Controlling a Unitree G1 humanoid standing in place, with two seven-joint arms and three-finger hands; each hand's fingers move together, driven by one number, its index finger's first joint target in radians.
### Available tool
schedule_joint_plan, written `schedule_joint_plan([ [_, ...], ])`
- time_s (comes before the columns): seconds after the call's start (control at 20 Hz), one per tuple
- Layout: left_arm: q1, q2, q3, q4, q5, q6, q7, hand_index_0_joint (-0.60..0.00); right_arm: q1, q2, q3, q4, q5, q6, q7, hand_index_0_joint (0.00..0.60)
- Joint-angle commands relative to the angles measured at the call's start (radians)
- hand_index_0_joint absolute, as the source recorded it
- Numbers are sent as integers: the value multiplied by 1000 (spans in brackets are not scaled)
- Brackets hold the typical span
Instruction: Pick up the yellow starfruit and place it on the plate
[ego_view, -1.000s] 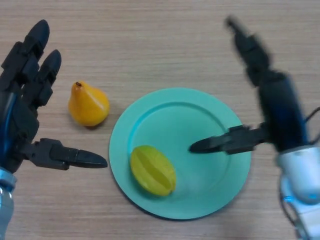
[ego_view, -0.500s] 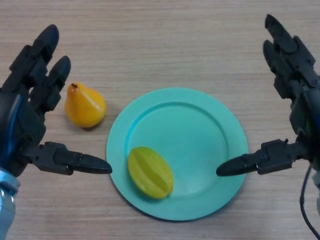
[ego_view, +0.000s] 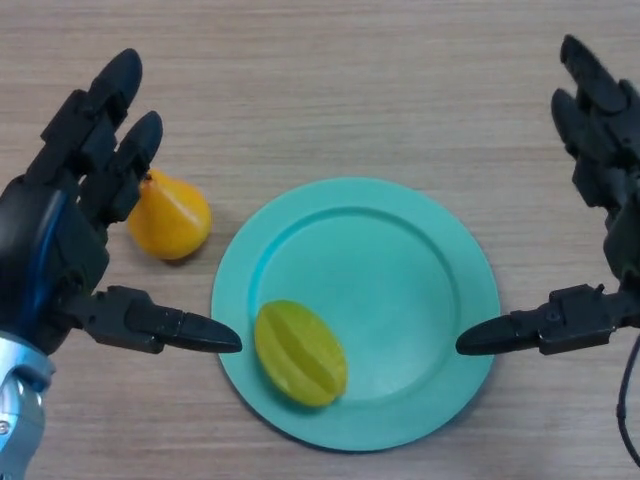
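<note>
The yellow starfruit (ego_view: 300, 353) lies on the lower left part of the teal plate (ego_view: 400, 260). My left hand (ego_view: 60, 250) is open at the left of the plate, its thumb tip close to the starfruit but apart from it. My right hand (ego_view: 610, 190) is open at the right edge of the view, its thumb over the plate's right rim. Neither hand holds anything.
An orange-yellow pear (ego_view: 170, 215) lies on the wooden table (ego_view: 330, 90) left of the plate, partly behind my left hand's fingers.
My right hand has drawn back to the right, its thumb still over the plate. My left hand has shifted slightly right and back. The starfruit stays on the plate.
</note>
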Motion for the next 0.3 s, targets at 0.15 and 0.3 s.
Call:
schedule_joint_plan([
  [0.15, -30, 29, 57, -43, -9, -99, -3, 0, -22, -23, -36, -62, -10, -89, 7, 0],
  [0.3, -26, 29, 59, -50, 7, -110, -11, 0, -6, -21, -38, -60, -23, -90, 19, 0],
])
